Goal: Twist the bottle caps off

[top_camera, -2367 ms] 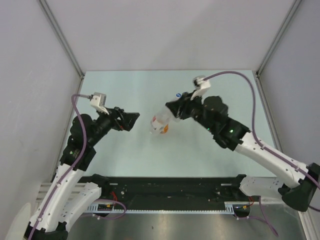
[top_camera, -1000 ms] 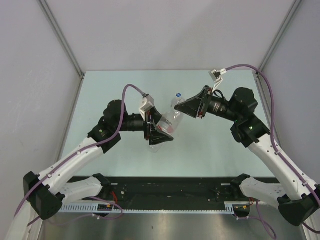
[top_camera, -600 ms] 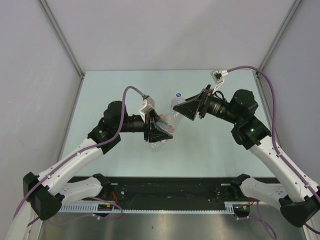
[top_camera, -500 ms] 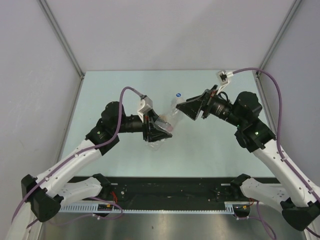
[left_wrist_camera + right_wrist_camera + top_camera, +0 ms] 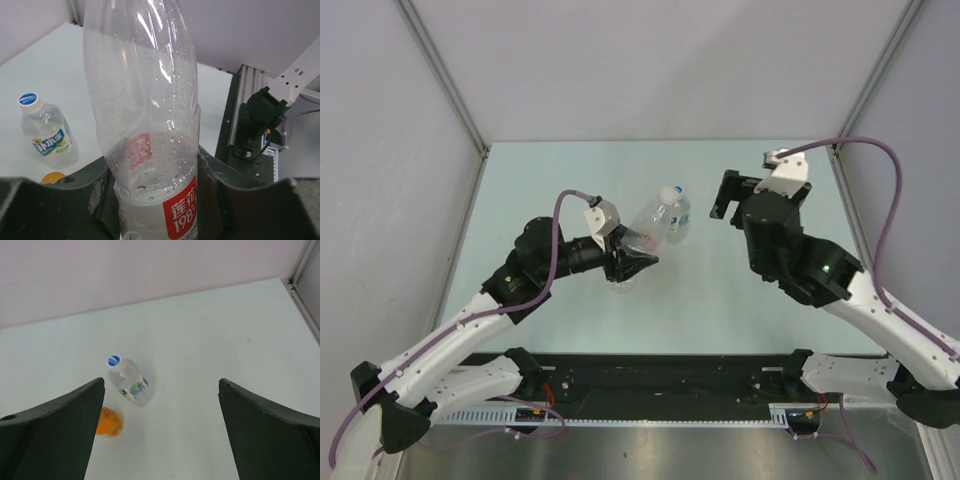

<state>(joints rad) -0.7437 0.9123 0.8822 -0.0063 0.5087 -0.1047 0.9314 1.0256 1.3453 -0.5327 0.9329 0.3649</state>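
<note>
To do this step well, the left gripper (image 5: 625, 262) should be clamping the slim bottle (image 5: 145, 125) firmly enough that it is not spinning, yet not crushing its thin wall. The right gripper (image 5: 161, 385) should be lining up with the neck before closing squarely on the cap. The left jaws are clenching the bottle low on its body, at the red label, lifting it tilted above the table (image 5: 560, 180). Its top is running out of the wrist view, so I cannot tell whether its cap is on. The right gripper is hanging wide apart to the right, holding nothing. The blue-label bottle (image 5: 131, 382) is standing capped (image 5: 114, 360) at the middle, and the orange bottle (image 5: 109, 422) is sitting just beside it.
</note>
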